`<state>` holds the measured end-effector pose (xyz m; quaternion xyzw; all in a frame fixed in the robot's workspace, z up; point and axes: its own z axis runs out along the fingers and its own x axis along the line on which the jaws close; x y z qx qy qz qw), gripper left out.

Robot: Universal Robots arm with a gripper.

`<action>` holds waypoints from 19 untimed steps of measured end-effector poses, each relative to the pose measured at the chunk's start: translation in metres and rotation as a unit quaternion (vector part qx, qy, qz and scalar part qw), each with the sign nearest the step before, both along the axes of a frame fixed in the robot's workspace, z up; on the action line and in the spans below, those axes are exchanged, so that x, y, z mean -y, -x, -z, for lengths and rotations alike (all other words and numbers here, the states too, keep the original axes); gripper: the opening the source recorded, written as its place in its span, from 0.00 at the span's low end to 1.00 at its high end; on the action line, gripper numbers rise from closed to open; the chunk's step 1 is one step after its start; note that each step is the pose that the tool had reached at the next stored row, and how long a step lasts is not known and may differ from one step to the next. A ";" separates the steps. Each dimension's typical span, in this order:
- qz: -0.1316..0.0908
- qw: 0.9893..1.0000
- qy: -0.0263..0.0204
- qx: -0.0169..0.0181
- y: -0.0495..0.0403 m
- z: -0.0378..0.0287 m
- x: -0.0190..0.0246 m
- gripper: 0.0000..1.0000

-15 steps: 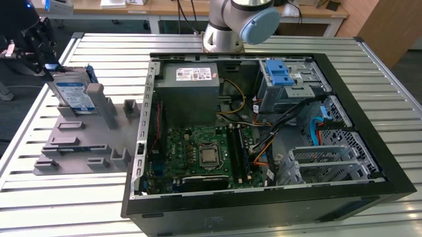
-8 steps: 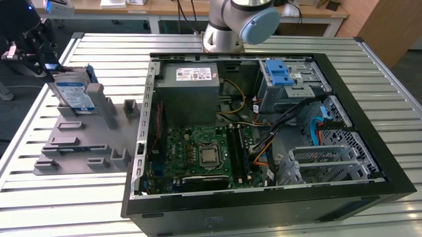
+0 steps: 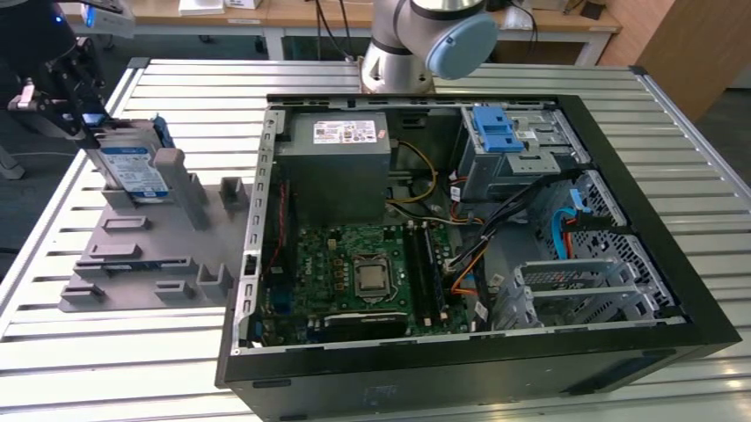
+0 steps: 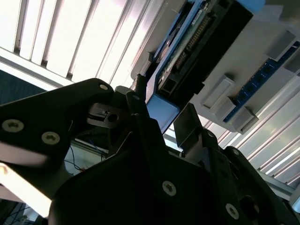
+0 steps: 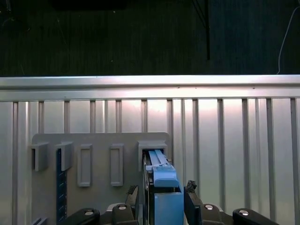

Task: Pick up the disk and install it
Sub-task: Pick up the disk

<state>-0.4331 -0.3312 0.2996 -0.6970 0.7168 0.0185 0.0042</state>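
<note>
Pick-up step, with nothing lifted yet. In the exterior view the disk (image 3: pixel 127 167) stands on edge in a slot of a grey holder (image 3: pixel 141 255) on the slatted table (image 3: pixel 118 369), on the exterior view's left, well apart from the open computer case (image 3: pixel 470 237). In the first wrist view the gripper (image 5: pixel 161 190) straddles the disk's upper edge. Its jaws are partly open and closing, close on either side. The grasp seems to call for an even squeeze on the flat faces, then a straight pull out of the slot.
</note>
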 end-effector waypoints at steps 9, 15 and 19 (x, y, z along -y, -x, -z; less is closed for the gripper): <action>0.000 1.000 0.000 -0.001 0.0002 0.0077 -0.0001 0.51; 0.000 1.000 0.000 -0.001 0.0001 0.0095 -0.0001 0.51; 0.000 1.000 0.001 -0.001 0.0004 0.0105 0.0000 0.51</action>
